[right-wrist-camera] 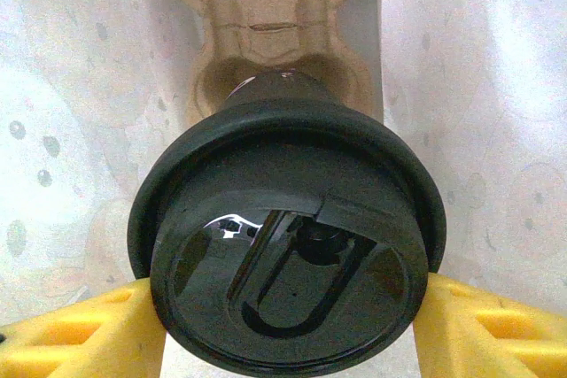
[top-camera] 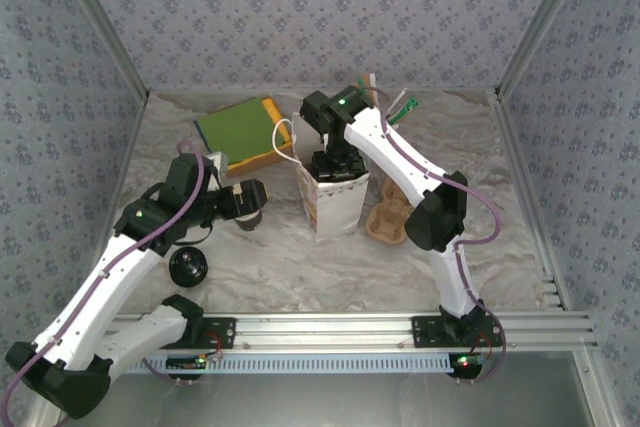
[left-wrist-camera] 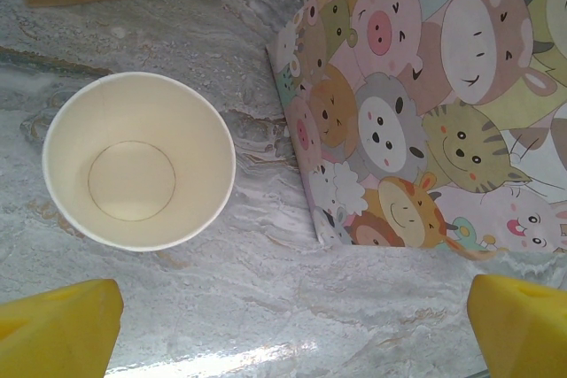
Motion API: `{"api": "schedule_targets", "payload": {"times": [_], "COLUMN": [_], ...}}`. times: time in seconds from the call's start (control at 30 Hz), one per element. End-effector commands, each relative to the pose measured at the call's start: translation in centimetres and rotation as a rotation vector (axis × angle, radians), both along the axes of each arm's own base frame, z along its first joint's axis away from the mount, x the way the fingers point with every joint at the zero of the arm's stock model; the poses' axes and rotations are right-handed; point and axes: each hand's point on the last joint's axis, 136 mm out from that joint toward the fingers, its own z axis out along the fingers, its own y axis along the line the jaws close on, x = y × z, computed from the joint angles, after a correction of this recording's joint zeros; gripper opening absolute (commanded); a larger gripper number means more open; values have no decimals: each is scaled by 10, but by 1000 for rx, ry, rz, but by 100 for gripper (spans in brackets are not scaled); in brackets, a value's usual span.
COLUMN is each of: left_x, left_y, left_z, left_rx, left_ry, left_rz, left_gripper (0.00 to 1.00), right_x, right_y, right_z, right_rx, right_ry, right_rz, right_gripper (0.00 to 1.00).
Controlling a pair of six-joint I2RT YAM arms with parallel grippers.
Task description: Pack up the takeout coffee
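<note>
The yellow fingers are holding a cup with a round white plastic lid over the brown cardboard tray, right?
Nearly. The round plastic lid is black, not white; the right wrist view shows it between the right gripper's yellow fingers, over the brown cardboard tray.

arms: white links, black joints | cables: purple | fingers: yellow

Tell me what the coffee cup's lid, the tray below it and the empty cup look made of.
Lid: likely plastic, black and glossy, with sharp reflections.
Tray: probably moulded paper pulp, tan, matte, softly contoured.
Empty cup: likely paper, smooth cream inside, with what looks like a rolled rim.
</note>
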Motion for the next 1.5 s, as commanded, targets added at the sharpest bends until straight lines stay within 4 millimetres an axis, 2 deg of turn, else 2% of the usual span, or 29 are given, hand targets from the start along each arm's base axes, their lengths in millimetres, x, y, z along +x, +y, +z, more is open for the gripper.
{"api": "schedule_targets", "payload": {"times": [0.0,1.47], "left_x": [1,1], "left_y": [-4,2], "left_z": [6,9], "left_rx": [-20,14], "left_ry": [-18,-34], "left_rz": [-11,-2], "left_gripper": [100,100], "right_x": [-23,-22], "right_y": [-21,-22], "right_z": [11,8], "right_rx": [-51,-52], "right_ry": [68,78], "right_rz": [7,6], "right_gripper": [68,68]}}
